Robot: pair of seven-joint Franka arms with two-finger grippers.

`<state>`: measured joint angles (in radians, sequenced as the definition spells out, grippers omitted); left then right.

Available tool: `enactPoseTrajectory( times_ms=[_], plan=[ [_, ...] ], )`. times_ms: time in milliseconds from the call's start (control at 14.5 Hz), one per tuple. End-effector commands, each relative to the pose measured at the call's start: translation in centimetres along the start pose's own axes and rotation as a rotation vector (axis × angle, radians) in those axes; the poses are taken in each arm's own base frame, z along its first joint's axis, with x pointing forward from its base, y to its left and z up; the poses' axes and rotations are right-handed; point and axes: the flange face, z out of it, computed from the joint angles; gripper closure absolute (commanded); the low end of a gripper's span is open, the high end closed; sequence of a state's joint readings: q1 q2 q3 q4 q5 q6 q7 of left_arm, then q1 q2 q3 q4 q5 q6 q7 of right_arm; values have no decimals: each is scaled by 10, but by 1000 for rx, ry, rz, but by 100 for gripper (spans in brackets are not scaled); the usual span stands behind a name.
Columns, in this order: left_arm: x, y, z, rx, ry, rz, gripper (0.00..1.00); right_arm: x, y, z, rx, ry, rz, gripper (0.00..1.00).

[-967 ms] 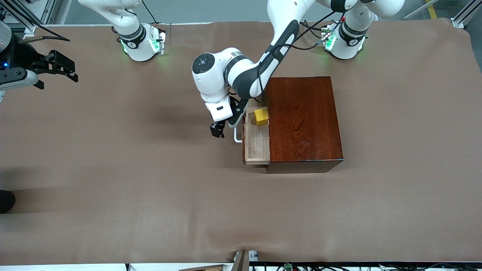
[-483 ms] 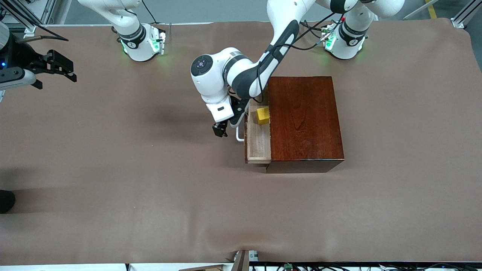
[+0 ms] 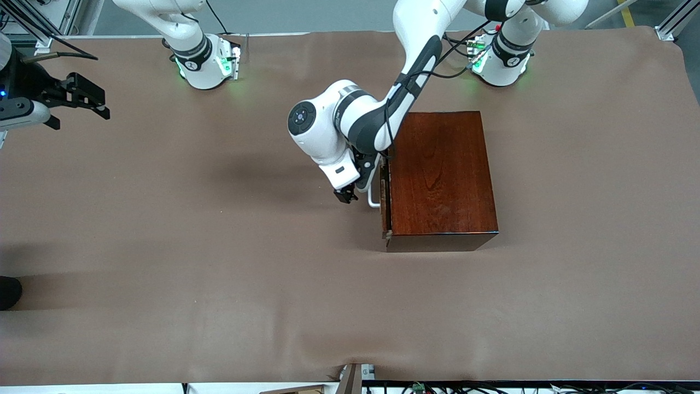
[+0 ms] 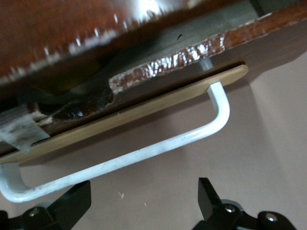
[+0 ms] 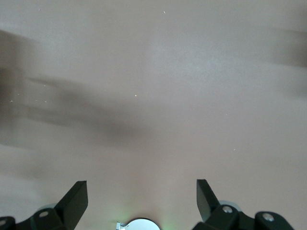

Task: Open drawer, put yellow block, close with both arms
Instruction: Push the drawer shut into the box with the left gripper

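Note:
The dark reddish-brown wooden box [image 3: 440, 169] stands on the brown cloth toward the left arm's end. Its drawer [image 3: 384, 194] is pushed in almost flush; only a thin strip and the white U-shaped handle [image 3: 374, 198] stick out. In the left wrist view the handle [image 4: 144, 154] and the drawer's pale-wood edge [image 4: 144, 112] show close up. The yellow block is hidden. My left gripper [image 3: 346, 195] is open beside the handle, holding nothing; it also shows in the left wrist view [image 4: 141, 206]. My right gripper [image 3: 103, 103] is open and empty, waiting over the cloth at the right arm's end; it shows in its wrist view [image 5: 141, 201].
The two green-lit arm bases [image 3: 205, 63] [image 3: 495, 60] stand along the table's edge. A dark object [image 3: 8, 293] lies at the cloth's edge at the right arm's end. The left arm's wrist [image 3: 322, 123] hangs over the cloth beside the box.
The drawer has slid into the box from well open to almost shut, and the yellow block has gone out of sight. My left gripper moved with the handle toward the box. The right arm barely moved.

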<state>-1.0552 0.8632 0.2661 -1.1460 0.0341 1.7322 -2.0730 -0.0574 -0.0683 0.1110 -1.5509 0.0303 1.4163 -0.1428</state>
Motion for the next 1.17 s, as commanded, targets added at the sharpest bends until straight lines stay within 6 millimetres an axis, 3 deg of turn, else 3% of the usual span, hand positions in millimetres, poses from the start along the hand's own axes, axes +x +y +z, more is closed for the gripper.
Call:
enactPoseTrajectory(
  times_ms=[0, 69, 552, 898, 1105],
  plan=[
    [19, -5, 2, 44, 45, 1, 0, 2, -3, -10, -64, 8, -21, 0],
    [20, -4, 4, 47, 47, 1, 0, 3, -12, -10, -80, 6, -38, 0],
    [21, -4, -6, 33, 33, 88, 0, 11, -13, -13, -61, 20, -39, 0],
    [55, -6, -80, -77, -1, 202, 0, 11, -7, -11, -13, 19, 65, 0],
    [68, -6, -101, -123, 7, 272, 0, 12, -9, -11, 1, 22, 74, 0]
  ],
)
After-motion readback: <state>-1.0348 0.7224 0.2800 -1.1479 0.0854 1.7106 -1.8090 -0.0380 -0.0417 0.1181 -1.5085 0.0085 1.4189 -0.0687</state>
